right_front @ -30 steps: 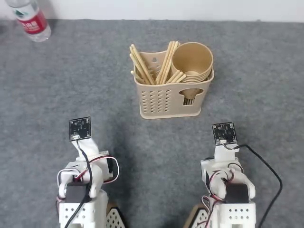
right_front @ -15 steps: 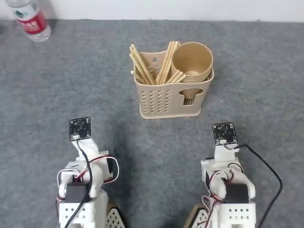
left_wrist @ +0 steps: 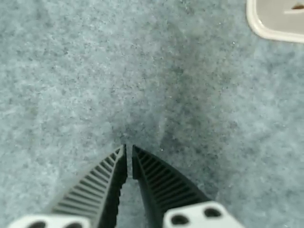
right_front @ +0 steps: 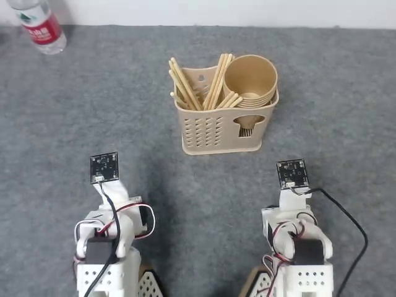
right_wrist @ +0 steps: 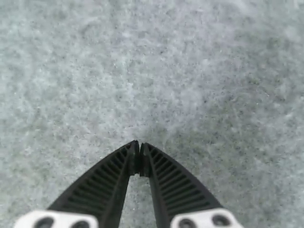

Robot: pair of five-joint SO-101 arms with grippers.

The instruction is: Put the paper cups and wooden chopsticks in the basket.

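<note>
My left gripper (left_wrist: 128,149) and right gripper (right_wrist: 139,145) are pinched closed, empty, low over the desk (right_front: 74,124) — job done, I judge: the paper cups (right_front: 250,77) sit nested in the basket (right_front: 216,133), wooden chopsticks (right_front: 185,86) standing in the compartment beside them.

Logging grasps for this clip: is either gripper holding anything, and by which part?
Nothing is held. The left gripper and right gripper are both shut, empty, over the carpet; the paper cups and wooden chopsticks stand in the basket.
</note>
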